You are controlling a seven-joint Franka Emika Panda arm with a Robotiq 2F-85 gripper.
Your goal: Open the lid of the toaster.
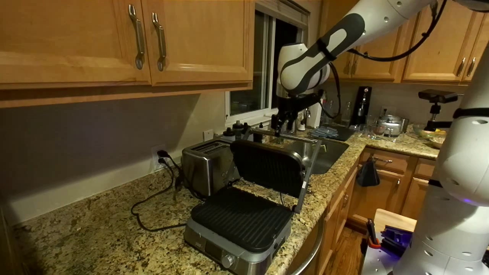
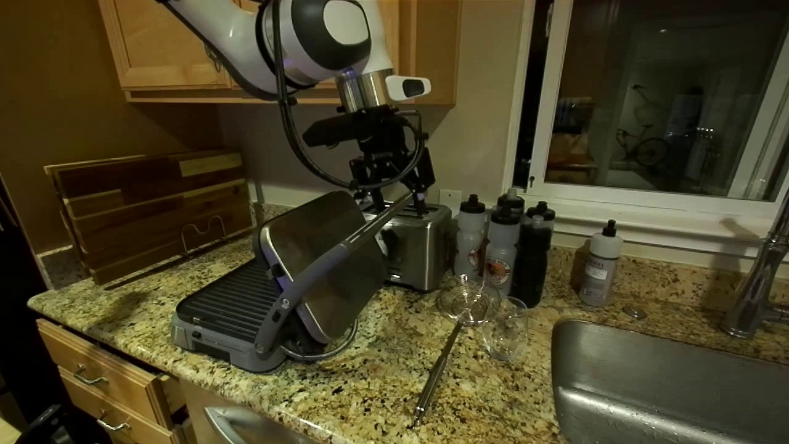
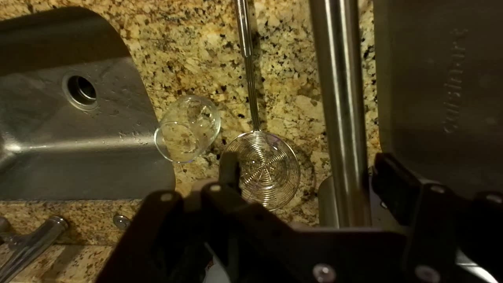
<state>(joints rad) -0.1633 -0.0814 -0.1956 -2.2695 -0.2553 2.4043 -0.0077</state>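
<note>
Hanging wide apart, the jaws straddle the handle bar (image 3: 344, 110), gripping nothing; the bar sits nearer one side and I can't tell if it's touching. My guess is that's deliberate: one side can shove the bar along, no squeezing needed. The lid (image 1: 267, 168) is up, tilted back off the ribbed lower plate (image 2: 234, 299), so it looks pretty much done. The toaster (image 1: 244, 214) is on the granite surface (image 1: 95, 236) beside the chrome slot toaster (image 1: 198, 168), probably parked there to be near the outlet (image 1: 156, 154).
</note>
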